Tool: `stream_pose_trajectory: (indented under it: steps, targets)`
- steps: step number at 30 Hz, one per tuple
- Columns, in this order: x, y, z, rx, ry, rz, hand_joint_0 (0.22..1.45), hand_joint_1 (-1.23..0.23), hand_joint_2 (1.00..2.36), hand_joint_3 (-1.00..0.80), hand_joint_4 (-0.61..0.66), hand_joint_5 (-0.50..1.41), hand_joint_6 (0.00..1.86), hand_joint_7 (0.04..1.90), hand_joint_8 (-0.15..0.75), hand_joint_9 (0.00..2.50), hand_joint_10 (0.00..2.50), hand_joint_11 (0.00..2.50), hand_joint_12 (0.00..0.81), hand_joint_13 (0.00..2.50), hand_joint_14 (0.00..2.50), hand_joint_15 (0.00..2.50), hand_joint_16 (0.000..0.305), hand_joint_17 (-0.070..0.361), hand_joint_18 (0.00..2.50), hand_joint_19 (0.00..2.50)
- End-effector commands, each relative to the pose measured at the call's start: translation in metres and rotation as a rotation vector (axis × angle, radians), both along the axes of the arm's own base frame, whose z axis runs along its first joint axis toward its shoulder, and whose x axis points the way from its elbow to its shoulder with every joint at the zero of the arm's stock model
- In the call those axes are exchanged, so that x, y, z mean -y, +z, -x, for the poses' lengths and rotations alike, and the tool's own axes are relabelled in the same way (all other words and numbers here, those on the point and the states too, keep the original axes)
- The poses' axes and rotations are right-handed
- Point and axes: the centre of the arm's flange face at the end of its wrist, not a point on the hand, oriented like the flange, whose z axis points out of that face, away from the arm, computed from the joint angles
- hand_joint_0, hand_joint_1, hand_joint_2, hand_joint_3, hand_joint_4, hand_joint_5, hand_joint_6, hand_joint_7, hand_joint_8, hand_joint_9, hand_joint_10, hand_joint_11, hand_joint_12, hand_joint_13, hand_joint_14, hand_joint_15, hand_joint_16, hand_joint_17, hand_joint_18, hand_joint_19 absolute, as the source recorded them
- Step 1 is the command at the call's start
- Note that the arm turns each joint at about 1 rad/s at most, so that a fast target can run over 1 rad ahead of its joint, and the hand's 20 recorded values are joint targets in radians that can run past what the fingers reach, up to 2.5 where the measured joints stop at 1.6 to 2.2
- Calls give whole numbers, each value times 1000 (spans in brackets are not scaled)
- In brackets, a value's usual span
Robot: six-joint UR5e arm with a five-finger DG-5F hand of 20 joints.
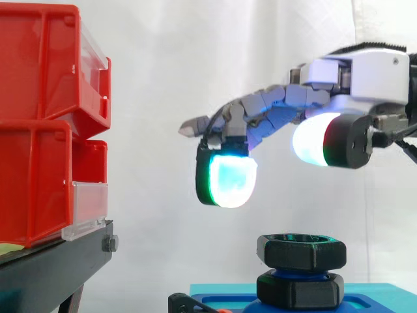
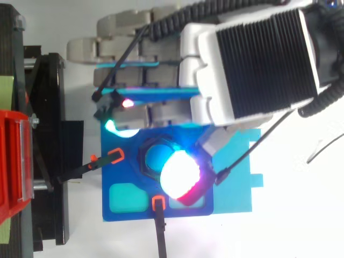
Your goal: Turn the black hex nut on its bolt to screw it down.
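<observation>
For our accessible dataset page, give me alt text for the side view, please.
A robot hand hovers open above a black hex nut, clear of it. Below the nut is a blue base; red bins sit on a black stand at left.

Blue base plate [image 2: 236, 188] bearing the black hex nut [image 1: 301, 253], black stand [image 1: 52, 267] carrying stacked red bins [image 1: 36, 176]

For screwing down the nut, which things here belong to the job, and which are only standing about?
Job: black hex nut, bolt, blue base plate, hand hovering open above the nut.
Only standing about: red bins, black stand, white curtain.
</observation>
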Motion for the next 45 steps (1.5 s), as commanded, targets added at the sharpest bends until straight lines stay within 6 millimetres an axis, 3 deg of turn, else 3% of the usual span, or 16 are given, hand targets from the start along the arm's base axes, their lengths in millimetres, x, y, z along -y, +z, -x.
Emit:
stream_pose_trajectory:
  steps: [1, 15, 28, 40, 43, 45]
  targets:
    - [-19, 0, -7, 26, 19, 0, 488, -175, 1000, -500, 184, -106, 504, 1085, 286, 587, 0, 0, 368, 193, 0, 0, 51, 115, 217, 262]
    - [-59, -13, -8, -30, 30, -7, 497, -184, 1000, -500, 213, -125, 504, 942, 282, 587, 0, 0, 365, 198, 0, 0, 50, 114, 218, 263]
    - [-68, -28, -2, -69, 43, -5, 508, -201, 1000, -500, 128, -104, 504, 872, 245, 629, 0, 0, 356, 209, 0, 0, 50, 111, 222, 266]
    - [-67, -29, -2, -69, 41, -5, 518, -216, 1000, -500, 38, -55, 505, 1050, 229, 714, 0, 0, 343, 257, 0, 0, 47, 105, 265, 270]
    - [-67, -29, -1, -72, 41, -4, 521, -219, 1000, -500, -12, -42, 505, 1182, 231, 732, 0, 0, 344, 274, 0, 0, 46, 105, 266, 270]
    - [-67, -29, -1, -72, 41, -4, 523, -221, 1000, -500, -32, -27, 504, 1365, 237, 748, 0, 0, 341, 285, 0, 0, 46, 103, 280, 276]
